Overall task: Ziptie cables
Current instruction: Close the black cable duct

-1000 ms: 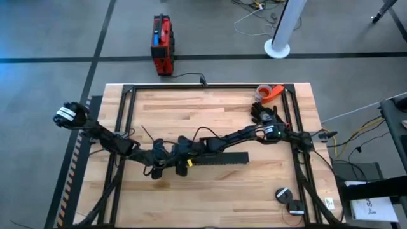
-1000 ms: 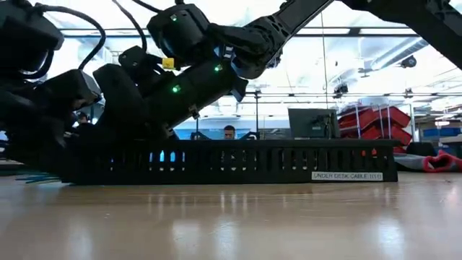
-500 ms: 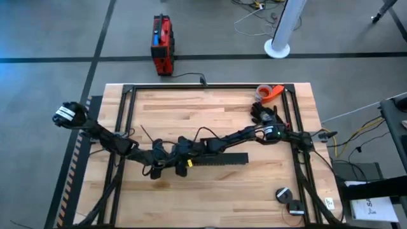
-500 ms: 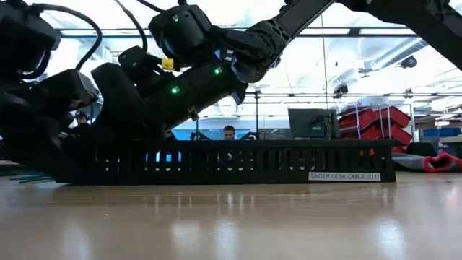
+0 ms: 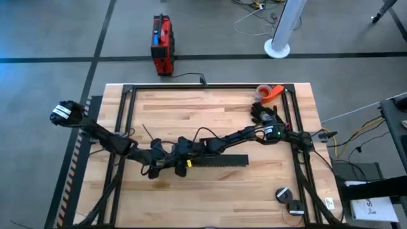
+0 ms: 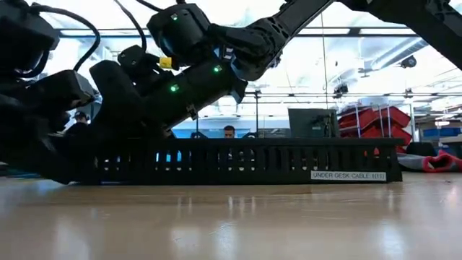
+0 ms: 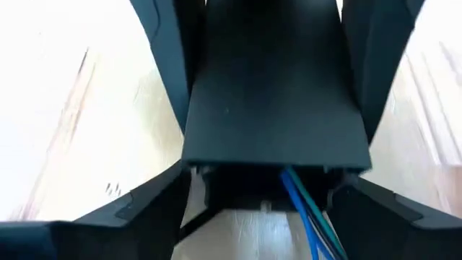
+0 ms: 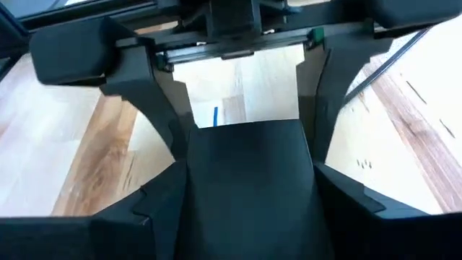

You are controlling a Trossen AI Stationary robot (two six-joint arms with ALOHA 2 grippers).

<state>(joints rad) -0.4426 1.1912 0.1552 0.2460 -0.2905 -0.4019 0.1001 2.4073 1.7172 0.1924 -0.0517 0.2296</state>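
Rail (image 5: pixel 219 159) is the landmark: black slotted under-desk cable tray lying flat on the wooden table (image 5: pixel 210 114), white label (image 6: pixel 348 175) near one end.

Both grippers meet at the rail's end away from that label. Left gripper (image 5: pixel 154 166) sits at the very tip, fingers (image 7: pixel 162 58) spread either side of the rail's end, straddling it; can't tell from the pictures whether they actually pinch it. Right gripper (image 5: pixel 184 152) is just beside the left one, over the rail slightly further in, fingers (image 8: pixel 162 130) also straddling the rail body, one each side; whether they clamp it I can't tell either. In the low view the two arm bodies stack over that end and hide it.

Cables (image 7: pixel 307 209): blue and green strands poke out of the rail's open end right at the left gripper. Rest of the bunch is inside the rail or hidden. Small blue bit (image 8: pixel 215 115) shows on the table just past the rail end in the right wrist view.

Beyond the rail, toward the table's far edge: orange tape roll (image 5: pixel 269 93) at the far corner on the right arm's side, black glove-like thing (image 5: pixel 264 114) just beside it.

Past the table on the floor: red box (image 5: pixel 162 44), its black cord (image 5: pixel 187 76) running to the table's far edge. White pole base (image 5: pixel 278 48) further over.
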